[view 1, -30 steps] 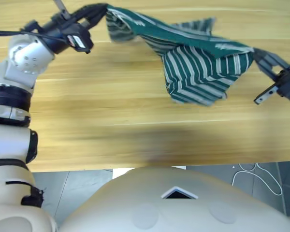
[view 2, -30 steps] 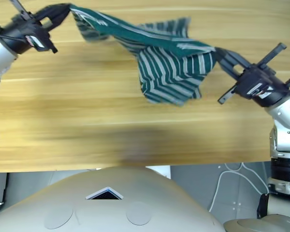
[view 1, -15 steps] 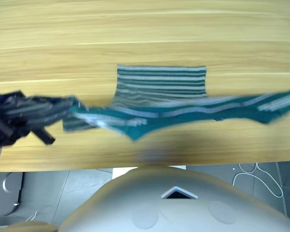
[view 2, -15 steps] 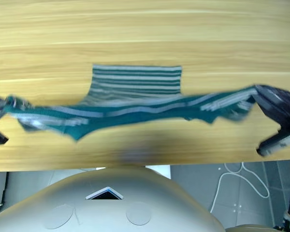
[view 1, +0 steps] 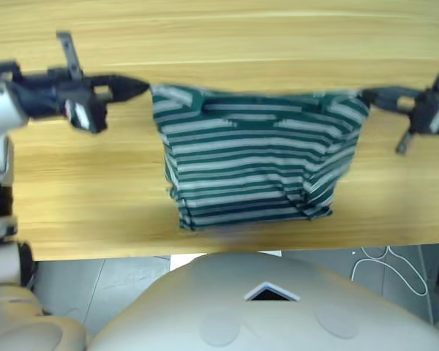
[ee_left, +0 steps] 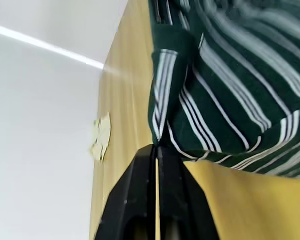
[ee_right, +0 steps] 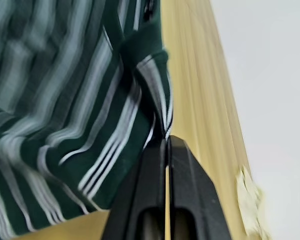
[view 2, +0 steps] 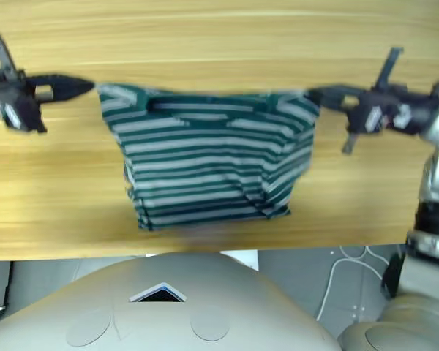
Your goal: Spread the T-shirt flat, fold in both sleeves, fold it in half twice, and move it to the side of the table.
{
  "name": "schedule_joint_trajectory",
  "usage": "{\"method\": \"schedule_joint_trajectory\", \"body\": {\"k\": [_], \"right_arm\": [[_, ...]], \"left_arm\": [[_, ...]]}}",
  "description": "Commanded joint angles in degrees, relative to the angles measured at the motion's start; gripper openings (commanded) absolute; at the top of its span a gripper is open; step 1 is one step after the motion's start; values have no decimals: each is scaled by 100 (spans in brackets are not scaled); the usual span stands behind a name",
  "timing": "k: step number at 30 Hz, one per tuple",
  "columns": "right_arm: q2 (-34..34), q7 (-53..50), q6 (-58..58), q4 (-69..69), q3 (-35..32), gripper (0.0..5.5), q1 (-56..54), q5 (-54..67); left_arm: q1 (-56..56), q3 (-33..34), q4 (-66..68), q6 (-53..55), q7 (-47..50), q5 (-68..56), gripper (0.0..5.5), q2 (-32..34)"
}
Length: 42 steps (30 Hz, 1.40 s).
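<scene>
Nearest the robot, below the T-shirt's lower hem, a white cable point(view 1: 380, 267) loops on the grey floor point(view 1: 124, 281) past the front edge of the pale wooden tabletop point(view 1: 80, 197).

The dark green T-shirt with white stripes point(view 1: 252, 168) hangs broadside over the front half of that tabletop. Its hem sits close to the front edge and bunches into folds toward the robot's right. From the head views I cannot tell whether the hem touches the wood.

Farther back, the T-shirt's upper edge is drawn taut in a nearly straight line. The black left tool point(view 1: 135, 88) is at the upper corner on the robot's left, and the black right tool point(view 1: 366, 95) is at the opposite corner. Both arms are stretched out level, away from the T-shirt.

The head views give the whole spread but leave the pinch points tiny. The wrist views supply them. The left tool point(ee_left: 156, 152) is clenched, its two fingers pressed together on a folded striped corner of the T-shirt point(ee_left: 230, 100). The right tool point(ee_right: 166, 142) is clenched in the same way on the other corner of the T-shirt point(ee_right: 65, 100), with the cloth fanning away from its tip.

Beyond the T-shirt, each wrist view also shows a pale torn scrap point(ee_left: 101, 137) stuck to the tabletop.
</scene>
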Motion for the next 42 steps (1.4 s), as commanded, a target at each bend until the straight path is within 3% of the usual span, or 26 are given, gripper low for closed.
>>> {"method": "schedule_joint_trajectory", "body": {"k": [1,3,6,10,16,17,20,22,25,35,42], "right_arm": [[335,-6052,2397,5080,1017,0,-7504,-2533],[261,-5883,2023,4880,1007,0,-7228,-2547],[134,-5576,1193,4372,1178,0,-5899,-2709],[208,-5940,547,4516,1355,0,-4250,-2734],[386,-5840,-117,4591,1742,0,-3121,-2727],[403,-5580,-265,4443,1737,0,-2904,-2573],[156,-4151,-1330,2982,2122,0,-1430,-1924],[-301,-3151,-1700,1578,2422,0,-185,-1123],[-1043,-2566,-1937,264,2442,0,1379,-371],[-1505,-2065,-1695,-316,1753,0,2947,224],[-1445,-1886,-1573,-629,1719,0,3446,-43]], "left_arm": [[-7390,327,5421,2482,4365,906,3,-1049],[-7257,88,5292,2000,4535,1302,3,-904],[-6072,-690,4971,1042,5134,2374,3,-816],[-4184,-972,4942,-59,6012,2771,3,-977],[-2457,-932,5236,-889,6618,2688,3,-1629],[-2297,-944,5315,-958,6487,2641,3,-1746],[-1110,-1455,5289,-1828,4768,2454,3,-1964],[-345,-1586,4798,-2211,3591,1777,3,-1890],[629,-1680,3485,-2164,2355,595,3,-1470],[2145,-1335,948,-1303,1115,-275,3,-182],[3243,-1531,-496,-905,889,199,3,158]]}}
